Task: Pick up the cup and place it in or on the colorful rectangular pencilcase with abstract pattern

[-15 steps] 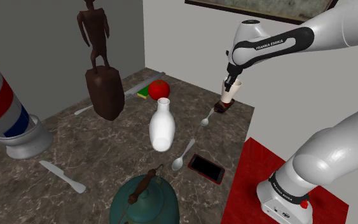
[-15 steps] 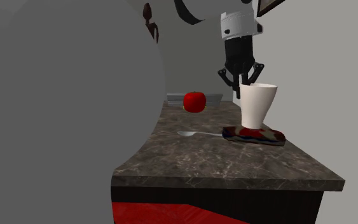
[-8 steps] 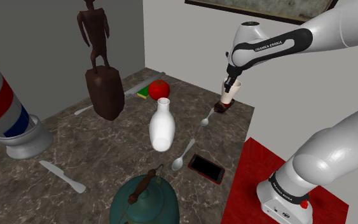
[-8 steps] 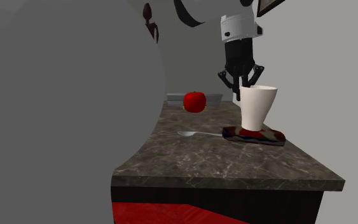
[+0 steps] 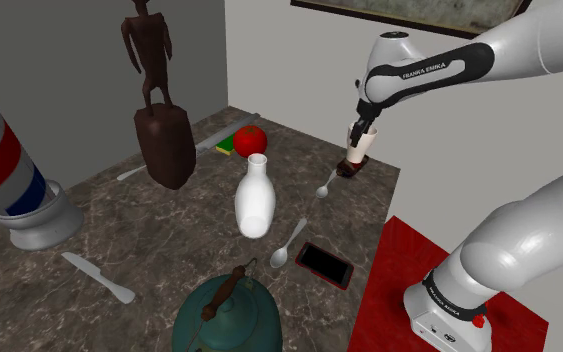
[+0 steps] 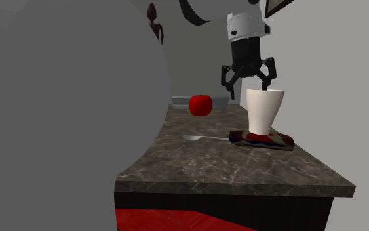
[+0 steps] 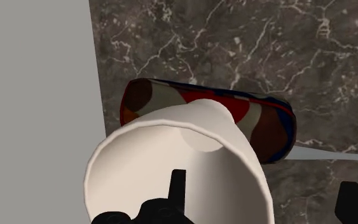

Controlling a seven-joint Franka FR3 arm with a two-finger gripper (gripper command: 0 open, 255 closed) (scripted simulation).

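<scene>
The white cup [image 6: 263, 110] stands upright on the colorful pencilcase [image 6: 268, 139], which lies on the dark surface [image 6: 242, 167] close to the wall. The tool [image 6: 247, 81] hangs just over the cup's rim with its fingers spread apart, gripping nothing, probably because the cup already rests where the task wants it.

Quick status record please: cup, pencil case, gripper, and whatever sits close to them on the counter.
cup: white, upright, standing on the pencil case
pencil case: red, blue and brown pattern, lying flat on the dark marbled counter
gripper: open, just above the cup's rim, not clasping it
nearby: spoon beside the pencil case; red fruit farther back
task state: cup appears placed on the pencil case
</scene>
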